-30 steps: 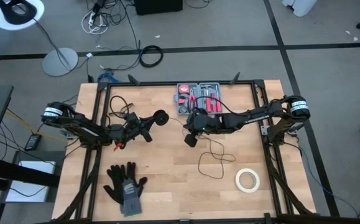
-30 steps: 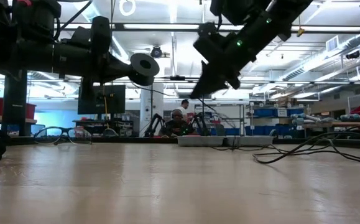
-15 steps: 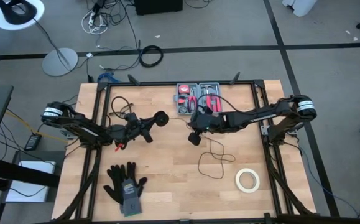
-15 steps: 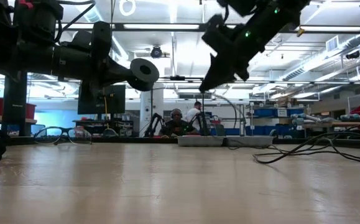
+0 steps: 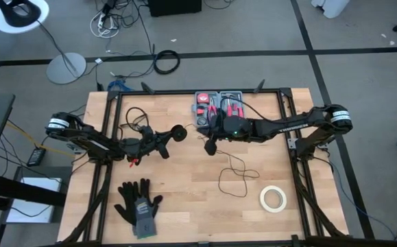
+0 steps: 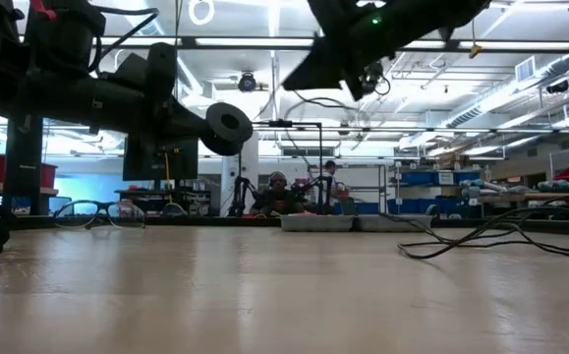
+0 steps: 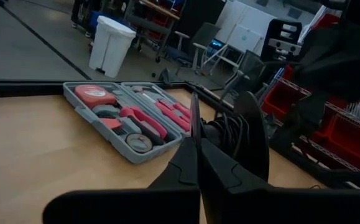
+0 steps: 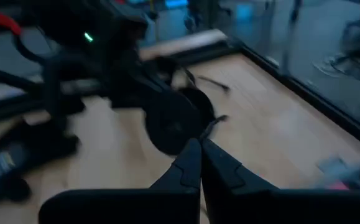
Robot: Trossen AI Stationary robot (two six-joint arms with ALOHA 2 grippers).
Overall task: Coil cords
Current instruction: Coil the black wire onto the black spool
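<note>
Left gripper (image 5: 173,134): raised above the wooden table (image 5: 184,206), fingers pressed together and clamped on the round black puck (image 5: 179,132) at the cord's end; in the low view the disc (image 6: 229,123) faces the camera, well clear of the tabletop.
Right gripper (image 5: 212,146): also in the air, just beside the puck near the table's middle, fingers closed — whether they pinch the wire cannot be told.
Cord (image 5: 234,180): thin black wire — it trails from beneath the right gripper into a loose loop lying on the wood, toward the white tape roll (image 5: 272,198).
Also on the table: an open grey tool case (image 5: 217,108) with red-handled tools, a pair of black gloves (image 5: 138,202).
</note>
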